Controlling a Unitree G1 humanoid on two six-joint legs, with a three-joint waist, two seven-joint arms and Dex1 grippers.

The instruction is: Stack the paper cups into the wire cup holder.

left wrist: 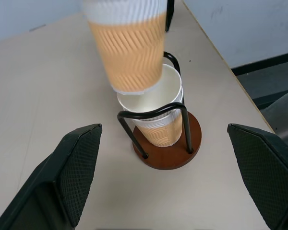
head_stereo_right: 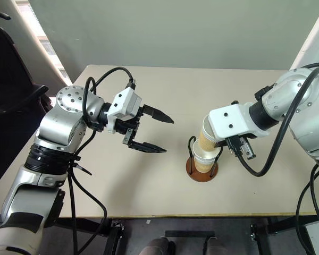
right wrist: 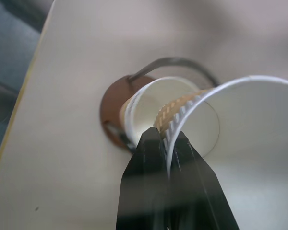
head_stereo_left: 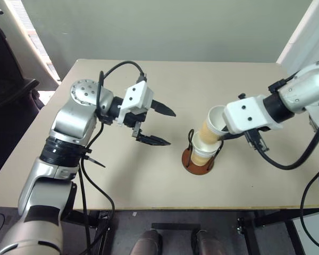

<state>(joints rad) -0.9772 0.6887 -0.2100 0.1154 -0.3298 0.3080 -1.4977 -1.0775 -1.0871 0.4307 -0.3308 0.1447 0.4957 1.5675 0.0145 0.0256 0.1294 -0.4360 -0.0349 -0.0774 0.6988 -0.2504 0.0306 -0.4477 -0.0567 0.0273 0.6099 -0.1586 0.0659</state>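
Note:
The wire cup holder (head_stereo_left: 198,166) stands on the table, right of centre, its reddish-brown base and black wire loops (left wrist: 153,112) showing. Nested paper cups (head_stereo_left: 203,151) sit upright inside it. Another paper cup (head_stereo_left: 212,125) hangs tilted just above them, its bottom dipping toward the top cup's white mouth (left wrist: 151,98). My right gripper (right wrist: 166,137) is shut on this cup's rim, one finger inside and one outside. My left gripper (head_stereo_left: 170,127) hovers open to the left of the holder, pointing at it, with nothing between its fingers (left wrist: 77,172).
The tan table (head_stereo_left: 149,186) has its front edge close below the holder. A dark chair (head_stereo_left: 5,79) stands beyond the table's left edge. Black cables hang from both arms.

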